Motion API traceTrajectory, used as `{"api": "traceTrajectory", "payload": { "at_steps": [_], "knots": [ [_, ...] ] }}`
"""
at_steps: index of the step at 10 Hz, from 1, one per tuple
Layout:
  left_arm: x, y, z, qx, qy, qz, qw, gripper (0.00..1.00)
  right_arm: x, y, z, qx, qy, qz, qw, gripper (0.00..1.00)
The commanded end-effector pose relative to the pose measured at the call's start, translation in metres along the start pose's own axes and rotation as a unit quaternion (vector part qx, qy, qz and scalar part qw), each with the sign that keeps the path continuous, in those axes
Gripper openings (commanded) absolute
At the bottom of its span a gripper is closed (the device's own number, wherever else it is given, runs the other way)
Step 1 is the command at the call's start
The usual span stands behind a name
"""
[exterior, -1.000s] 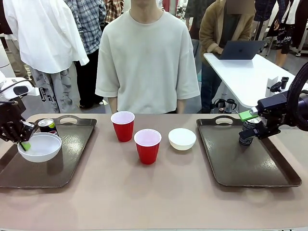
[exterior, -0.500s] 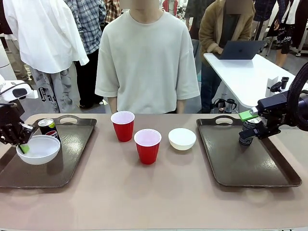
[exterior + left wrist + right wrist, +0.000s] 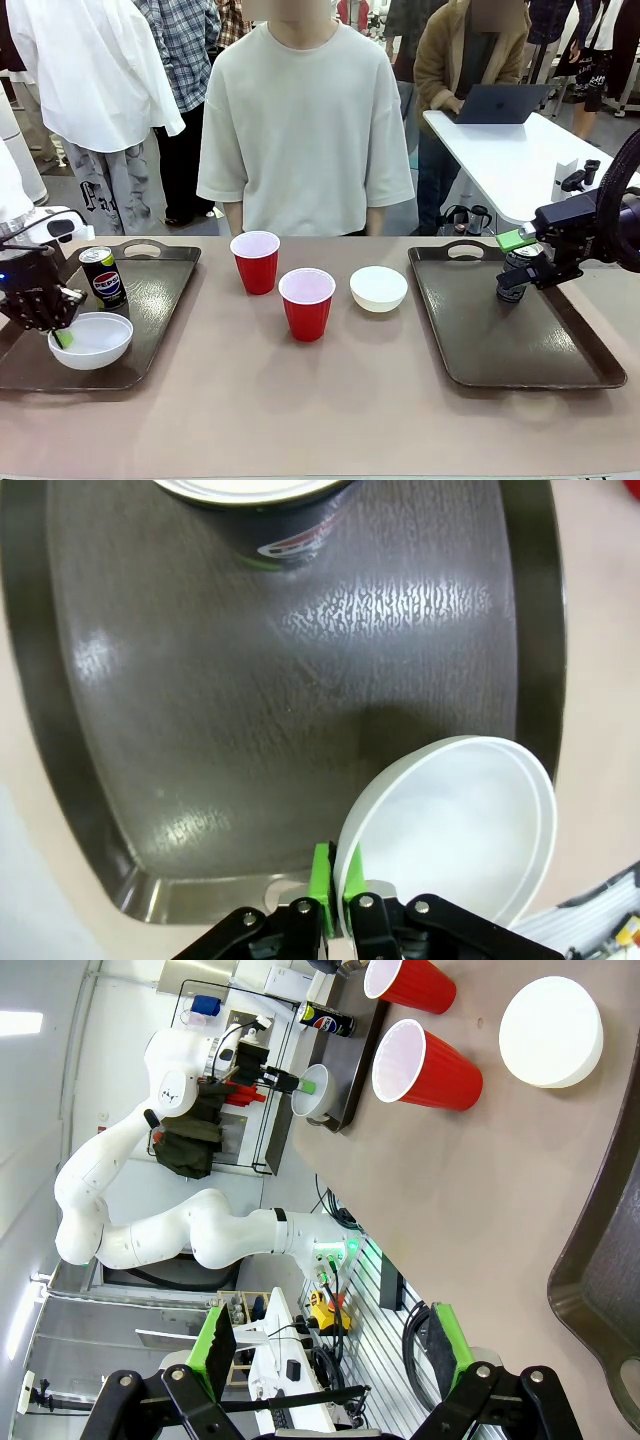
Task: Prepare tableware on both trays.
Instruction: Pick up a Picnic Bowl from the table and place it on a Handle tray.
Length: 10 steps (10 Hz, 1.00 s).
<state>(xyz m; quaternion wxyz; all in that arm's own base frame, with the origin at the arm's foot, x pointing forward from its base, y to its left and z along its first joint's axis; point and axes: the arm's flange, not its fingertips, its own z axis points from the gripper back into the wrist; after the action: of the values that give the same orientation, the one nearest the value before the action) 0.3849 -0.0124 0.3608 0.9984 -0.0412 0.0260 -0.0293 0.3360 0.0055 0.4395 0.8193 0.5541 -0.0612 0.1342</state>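
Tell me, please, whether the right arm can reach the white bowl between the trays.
Probably yes: the right gripper is open and empty over the right tray, and the white bowl sits just beside that tray with nothing between.

A tan surface point(image 3: 330, 400) spans the lower frame. Behind it at top centre stands a person in a pale T-shirt point(image 3: 305, 130). At upper right, a dark laptop point(image 3: 500, 103) sits on a white surface point(image 3: 520, 165), with a person in a tan jacket point(image 3: 445, 60) behind it. At upper left stand people in a white shirt point(image 3: 90, 70) and a plaid shirt point(image 3: 190, 40).
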Motion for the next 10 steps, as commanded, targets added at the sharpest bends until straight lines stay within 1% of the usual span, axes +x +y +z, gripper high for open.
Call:
{"api": "traceTrajectory", "payload": {
  "at_steps": [1, 5, 6, 7, 8, 9, 10],
  "knots": [
    [-0.001, 0.002, -0.004, -0.013, -0.011, -0.015, 1.000, 0.05, 0.000, -0.001, -0.001, 0.010, -0.004, 0.004, 1.000, 1.00],
    [0.002, 0.003, -0.014, -0.014, -0.020, -0.026, 0.999, 0.05, 0.000, -0.001, -0.001, 0.010, -0.004, 0.004, 1.000, 1.00],
    [0.002, 0.004, -0.015, -0.015, -0.023, -0.028, 0.999, 0.14, 0.000, -0.001, -0.001, 0.010, -0.004, 0.004, 1.000, 1.00],
    [0.002, 0.004, -0.015, -0.015, -0.027, -0.030, 0.999, 0.25, 0.000, -0.001, -0.001, 0.010, -0.004, 0.004, 1.000, 1.00],
    [0.002, 0.004, -0.015, -0.015, -0.031, -0.032, 0.999, 0.73, 0.000, -0.001, -0.001, 0.010, -0.004, 0.004, 1.000, 1.00],
    [0.001, 0.004, -0.015, -0.014, -0.035, -0.035, 0.999, 0.84, 0.000, -0.001, -0.001, 0.010, -0.004, 0.004, 1.000, 1.00],
    [0.001, 0.004, -0.012, -0.012, -0.037, -0.038, 0.998, 1.00, 0.000, -0.001, -0.001, 0.010, -0.004, 0.004, 1.000, 1.00]
  ]
}}
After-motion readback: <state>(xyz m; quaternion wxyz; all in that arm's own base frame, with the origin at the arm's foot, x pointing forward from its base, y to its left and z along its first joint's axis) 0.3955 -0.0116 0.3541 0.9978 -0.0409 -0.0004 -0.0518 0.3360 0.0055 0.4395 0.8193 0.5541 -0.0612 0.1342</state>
